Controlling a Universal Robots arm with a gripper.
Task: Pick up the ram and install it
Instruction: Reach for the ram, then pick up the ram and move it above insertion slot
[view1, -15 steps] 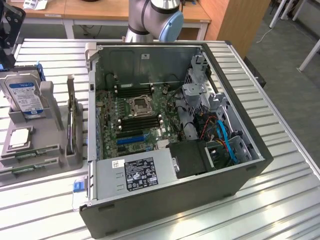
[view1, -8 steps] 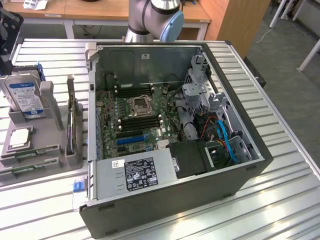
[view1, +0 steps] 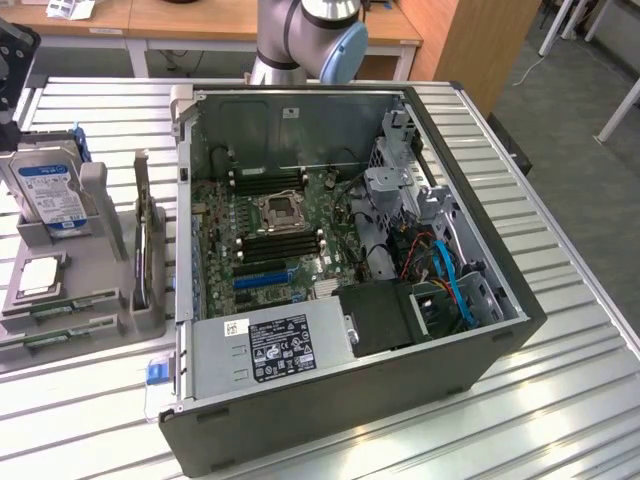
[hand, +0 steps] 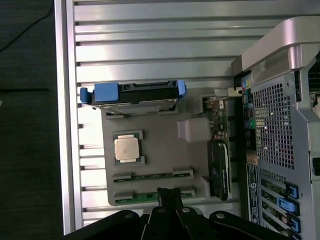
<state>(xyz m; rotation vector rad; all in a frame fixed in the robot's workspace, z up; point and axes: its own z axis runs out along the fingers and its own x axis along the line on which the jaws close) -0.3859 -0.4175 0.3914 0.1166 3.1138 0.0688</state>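
While the open computer case (view1: 380, 250) hogs the table (view1: 560, 400), the gray parts tray (view1: 100, 270) just beside it on the exterior view's left is what matters. The ram (hand: 145, 196) stands on edge in the tray's outermost slot, long axis parallel to a second stick (hand: 152, 176). The wrist view has the gripper (hand: 170, 195) lined up over it, jaws pinched shut on nothing, height hard to judge. The exterior view adds the motherboard slots (view1: 285, 240).
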